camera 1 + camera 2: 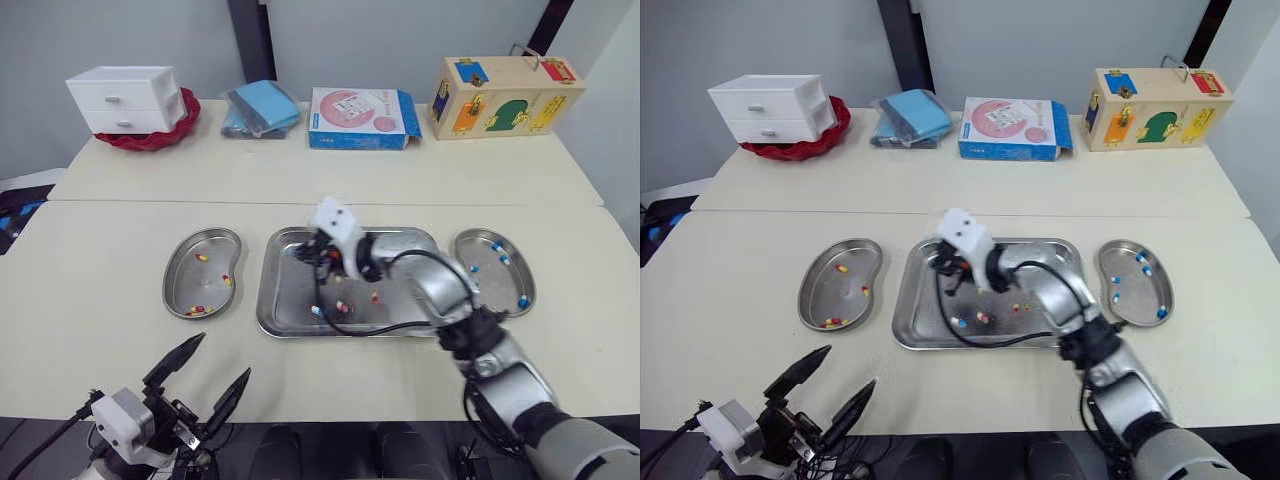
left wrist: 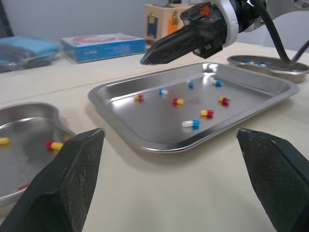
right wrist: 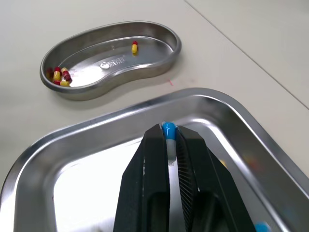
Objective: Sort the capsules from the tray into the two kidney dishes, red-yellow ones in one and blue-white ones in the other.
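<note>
Right jaws tight on one blue-white capsule [image 3: 168, 129] over tray [image 1: 285, 305] between two dishes [image 1: 171, 288] [image 1: 529, 278]; left jaws wide, empty.

Blue-white capsule [image 3: 168, 131], silver tray [image 3: 87, 159]

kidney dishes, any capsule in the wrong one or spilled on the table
Nothing stands out: the left dish holds only red-yellow capsules, the right dish only blue-white ones, and none lie on the table.

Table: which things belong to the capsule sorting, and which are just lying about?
Job: tray, left kidney dish, right kidney dish, loose capsules, blue-white capsule pinched in right gripper.
Lying about: white drawers, red bowl, blue pouch, pink box, wooden latch box.
</note>
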